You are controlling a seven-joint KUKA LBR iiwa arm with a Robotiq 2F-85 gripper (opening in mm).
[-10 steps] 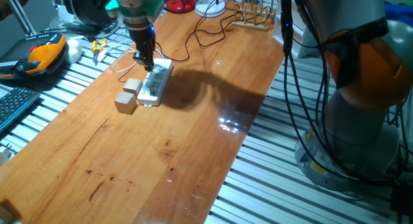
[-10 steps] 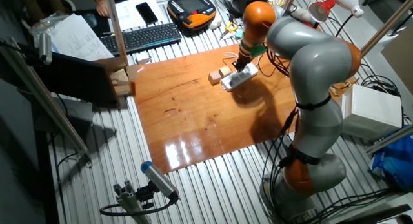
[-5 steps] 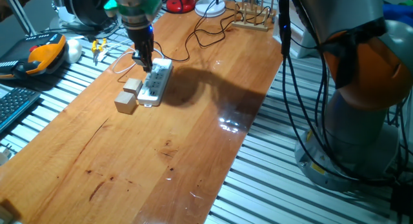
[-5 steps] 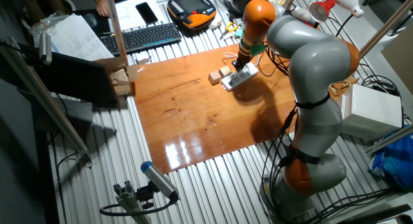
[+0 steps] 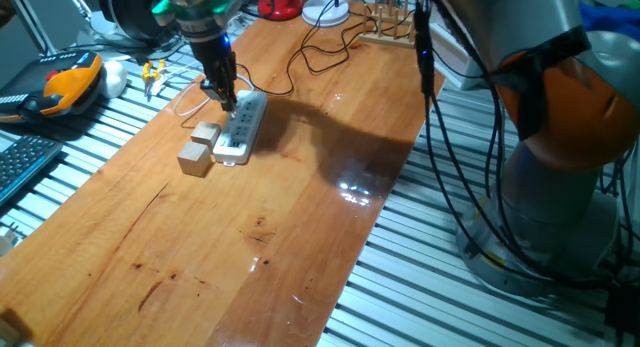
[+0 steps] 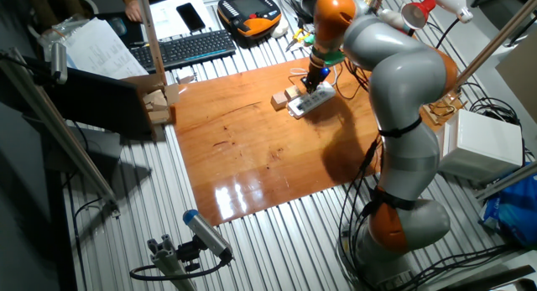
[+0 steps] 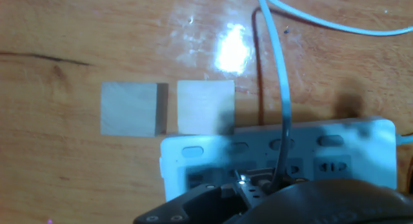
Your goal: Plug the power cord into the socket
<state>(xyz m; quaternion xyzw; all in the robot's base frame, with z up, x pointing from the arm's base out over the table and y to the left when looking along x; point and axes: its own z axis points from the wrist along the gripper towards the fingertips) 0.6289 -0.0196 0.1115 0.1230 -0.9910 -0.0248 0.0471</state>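
The hand (image 5: 224,95) hangs over the far end of the white power strip (image 5: 241,128) on the wooden counter (image 5: 300,217); its fingers are closed on a plug. The white power cord (image 7: 279,88) runs down to the plug in the fingers, above the strip's outlets beside two tan wooden blocks (image 7: 166,108).

2 tan blocks (image 5: 203,147) side by side on wooden desk (image 5: 300,217). Black cable (image 5: 320,55) snakes at far end. Keyboard (image 6: 195,46), orange pendant (image 5: 72,82) off desk.
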